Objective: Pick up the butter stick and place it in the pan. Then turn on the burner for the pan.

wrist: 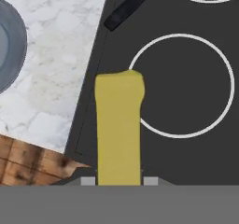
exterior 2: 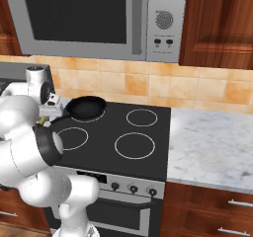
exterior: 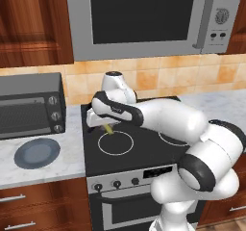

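Gripper (wrist: 119, 181) shut tight on the butter stick (wrist: 118, 125), long yellow bar sticking straight out from the fingers. Held up in the air over the black cooktop (wrist: 186, 162), near its left edge, above a front white ring (wrist: 181, 85). Pan (exterior 2: 86, 106) sitting farther back, handle (wrist: 128, 6) pointing this way. Next, probably: carry the butter back, past the handle, over the pan.
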Controlling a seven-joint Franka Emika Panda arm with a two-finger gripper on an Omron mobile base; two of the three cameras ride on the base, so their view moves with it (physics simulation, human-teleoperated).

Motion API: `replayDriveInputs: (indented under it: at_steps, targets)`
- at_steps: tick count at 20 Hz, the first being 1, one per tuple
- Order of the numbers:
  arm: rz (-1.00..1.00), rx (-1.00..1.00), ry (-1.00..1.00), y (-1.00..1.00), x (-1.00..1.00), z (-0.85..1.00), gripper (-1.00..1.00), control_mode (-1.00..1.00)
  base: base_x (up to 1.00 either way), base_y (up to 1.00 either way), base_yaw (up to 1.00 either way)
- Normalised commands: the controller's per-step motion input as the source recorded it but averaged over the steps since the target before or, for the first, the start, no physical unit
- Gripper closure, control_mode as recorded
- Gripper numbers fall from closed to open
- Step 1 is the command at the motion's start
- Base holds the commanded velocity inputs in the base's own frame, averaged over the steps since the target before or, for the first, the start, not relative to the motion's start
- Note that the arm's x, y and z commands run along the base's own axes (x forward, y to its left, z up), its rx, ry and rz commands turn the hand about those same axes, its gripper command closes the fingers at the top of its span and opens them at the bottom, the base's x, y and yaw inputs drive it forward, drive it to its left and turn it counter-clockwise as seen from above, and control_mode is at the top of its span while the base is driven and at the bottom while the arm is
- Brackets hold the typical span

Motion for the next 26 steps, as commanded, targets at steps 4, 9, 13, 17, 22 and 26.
replayDriveInputs:
  at_steps: [4,9,13,17,22,26]
  targets:
    - [-0.11,0.0,0.0,-0.67,0.28,0.0,1.0,-1.0,0.0,0.0,0.0]
    - [-0.12,0.0,0.0,-0.35,0.5,0.0,1.0,-1.0,0.0,0.0,0.0]
    - [-0.11,0.0,0.0,-0.26,0.52,0.0,1.0,-1.0,0.0,0.0,0.0]
    - [-0.11,0.0,0.0,-0.2,0.49,0.0,1.0,-1.0,0.0,0.0,0.0]
    - [-0.11,0.0,0.0,-0.12,0.47,0.0,1.0,-1.0,0.0,0.0,0.0]
    - [-0.04,0.0,0.0,0.0,0.34,-0.08,1.0,-1.0,0.0,0.0,0.0]
